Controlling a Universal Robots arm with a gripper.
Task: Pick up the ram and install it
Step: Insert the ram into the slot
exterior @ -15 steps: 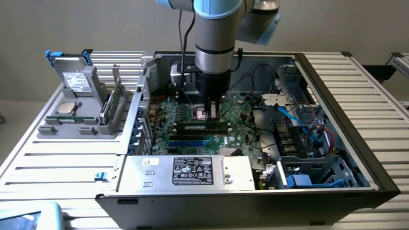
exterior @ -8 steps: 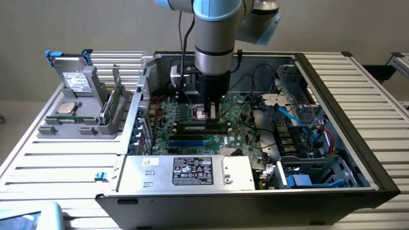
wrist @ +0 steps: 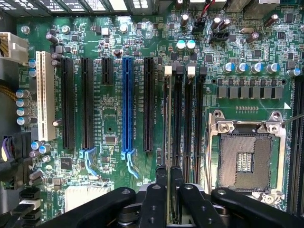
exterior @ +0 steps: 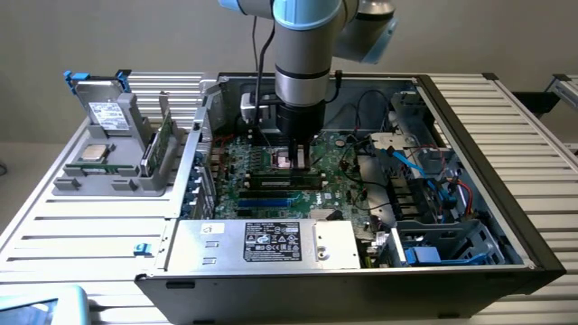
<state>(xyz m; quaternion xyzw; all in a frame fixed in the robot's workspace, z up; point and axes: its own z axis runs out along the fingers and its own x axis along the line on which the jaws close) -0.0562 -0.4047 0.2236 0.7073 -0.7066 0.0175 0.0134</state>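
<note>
1. Processor socket (wrist: 247,159): my landmark. It sits on the motherboard (wrist: 114,118) with its frame bare and no chip in it.
2. Ram (wrist: 168,118): stands on edge in the memory slot farthest from the socket and runs along that slot. I judge it is kept upright so that its lower edge meets the slot squarely.
3. Gripper (wrist: 168,173): astride the ram's upper edge. I cannot tell whether it clamps the stick or stands free of it.
4. Empty memory slots (wrist: 189,118): three, between the ram and the socket. They are low, so the gripper has room on that side.
5. Black expansion slot (wrist: 148,104): just beside the ram, on the side away from the socket. It is low too, but the gap to it is narrow. The blue slot (wrist: 127,104) lies beyond it.
6. Arm (exterior: 302,61): comes straight down into the open case (exterior: 470,135), over the socket. I judge that it works vertically because the case walls and the cables (exterior: 407,169), to the exterior view's right of the socket, leave only the way up free.
7. Power supply box (exterior: 262,244): inside the case, well apart from the socket.
8. Grey holder (exterior: 108,183): on the table (exterior: 54,237), outside the case and far from the socket. It carries a drive (exterior: 108,115) and a square chip (exterior: 93,152).
</note>
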